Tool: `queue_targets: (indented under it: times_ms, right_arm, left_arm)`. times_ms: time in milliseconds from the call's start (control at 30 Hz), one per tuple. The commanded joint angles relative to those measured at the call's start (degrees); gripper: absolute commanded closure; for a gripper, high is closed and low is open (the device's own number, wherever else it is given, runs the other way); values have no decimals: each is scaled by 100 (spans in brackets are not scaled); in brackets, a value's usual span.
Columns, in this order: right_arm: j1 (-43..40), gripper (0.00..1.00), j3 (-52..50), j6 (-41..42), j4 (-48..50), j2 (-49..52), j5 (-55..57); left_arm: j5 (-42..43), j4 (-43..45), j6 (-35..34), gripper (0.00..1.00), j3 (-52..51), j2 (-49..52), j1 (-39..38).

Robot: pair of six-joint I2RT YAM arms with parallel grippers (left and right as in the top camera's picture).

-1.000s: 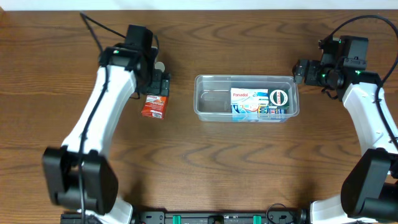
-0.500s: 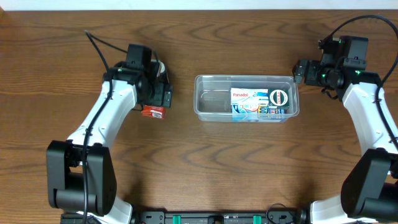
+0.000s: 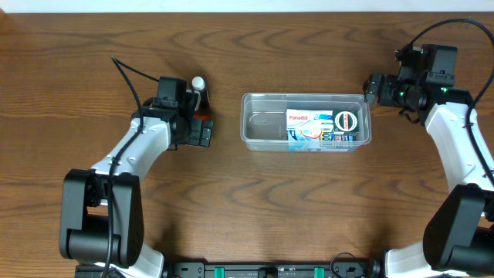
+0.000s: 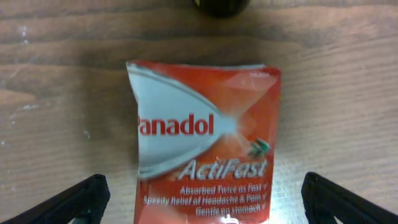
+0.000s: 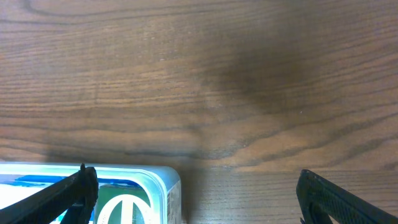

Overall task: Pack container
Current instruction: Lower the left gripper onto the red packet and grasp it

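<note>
Centrally on the grained brown wooden table [image 3: 309,201] sits the container [image 3: 262,123], one clear plastic rectangular tub with rounded corners and a rim. Its right half holds a blue-and-white Panadol carton [image 3: 307,126] and a round green-and-white item [image 3: 347,121]. Well apart to its left, one glossy red sachet [image 4: 205,143] lies flat, with the left gripper [image 4: 202,202] spread wide above it. The right gripper [image 5: 196,199] hovers wide apart and empty beside the tub's right end.

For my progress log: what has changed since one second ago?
The left gripper came down over the red Panadol packet, and now straddles it, open; nothing gripped. The right gripper, the container and its contents stayed as they were.
</note>
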Motion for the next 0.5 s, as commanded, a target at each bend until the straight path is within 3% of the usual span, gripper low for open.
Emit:
queue_targets:
  times_ms: [0, 333, 467]
  right_arm:
    - [-24, 1, 87, 37, -4, 11, 13]
    - [-24, 1, 87, 37, -4, 11, 13]
    - [-24, 1, 87, 37, -2, 11, 13]
  left_arm:
    - [55, 273, 87, 0, -168, 33, 9]
    - [52, 634, 87, 1, -289, 136, 9]
    - [55, 741, 90, 6, -289, 269, 9]
